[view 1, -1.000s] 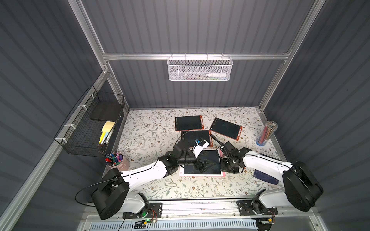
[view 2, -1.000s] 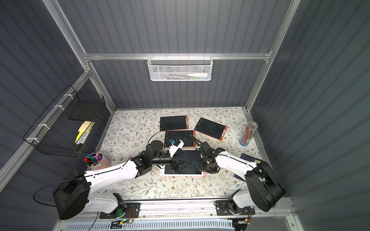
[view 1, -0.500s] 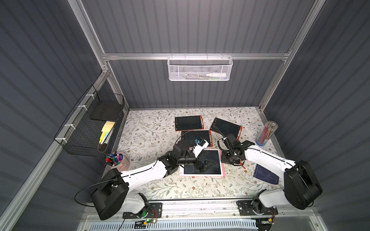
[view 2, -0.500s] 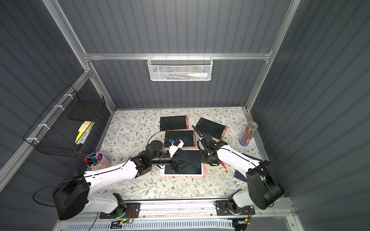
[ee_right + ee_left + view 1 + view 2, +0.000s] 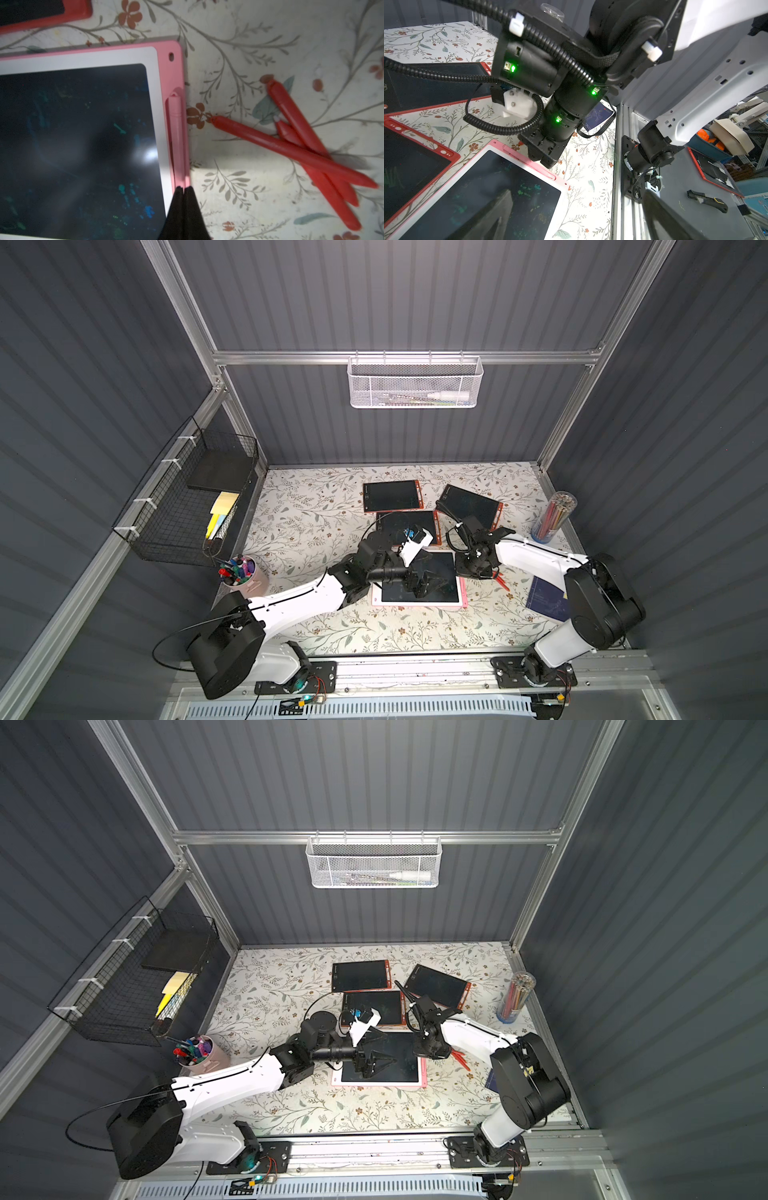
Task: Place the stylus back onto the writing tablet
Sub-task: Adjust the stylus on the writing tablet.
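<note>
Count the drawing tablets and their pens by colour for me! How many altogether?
Red-framed black-screen writing tablets: 3
Pink-and-white-framed writing tablet: 1
Red plastic styluses, lying loose: 3
Pink plastic stylus, tucked in that pink tablet's edge slot: 1
Total: 8

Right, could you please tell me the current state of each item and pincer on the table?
pink writing tablet, flat, screen up, faint scribbles showing.
pink stylus, lying in the tablet's side slot.
three red styluses, loose beside the pink tablet, crossed.
three red writing tablets, flat, screens up.
left pincer, open above the pink tablet's screen.
right pincer, shut, tips at the pink stylus's end.
</note>
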Controlling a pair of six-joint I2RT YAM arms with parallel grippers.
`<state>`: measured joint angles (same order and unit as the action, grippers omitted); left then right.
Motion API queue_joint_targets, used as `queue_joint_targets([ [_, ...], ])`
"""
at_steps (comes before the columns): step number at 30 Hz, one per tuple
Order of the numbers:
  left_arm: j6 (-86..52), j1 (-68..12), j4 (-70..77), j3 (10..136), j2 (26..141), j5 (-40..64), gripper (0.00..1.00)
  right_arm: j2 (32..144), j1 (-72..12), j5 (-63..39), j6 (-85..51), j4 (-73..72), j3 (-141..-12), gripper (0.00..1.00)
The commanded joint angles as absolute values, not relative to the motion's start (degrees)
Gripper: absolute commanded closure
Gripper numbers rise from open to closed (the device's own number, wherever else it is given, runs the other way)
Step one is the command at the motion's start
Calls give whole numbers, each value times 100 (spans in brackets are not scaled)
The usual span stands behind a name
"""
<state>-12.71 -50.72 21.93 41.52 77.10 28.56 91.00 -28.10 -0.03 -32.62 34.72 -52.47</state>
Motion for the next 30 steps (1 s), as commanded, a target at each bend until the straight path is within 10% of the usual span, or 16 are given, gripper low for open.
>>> queue_joint_targets([
  [1, -1274, -5112, 2250, 4078, 7585, 2865, 1, 9231, -2774, -40, -3185, 3397, -5361, 100],
  [30, -1266, -5115, 2259, 4070, 7642, 2902, 1, 9798, -2795, 235, -3081, 3580, -5203, 100],
])
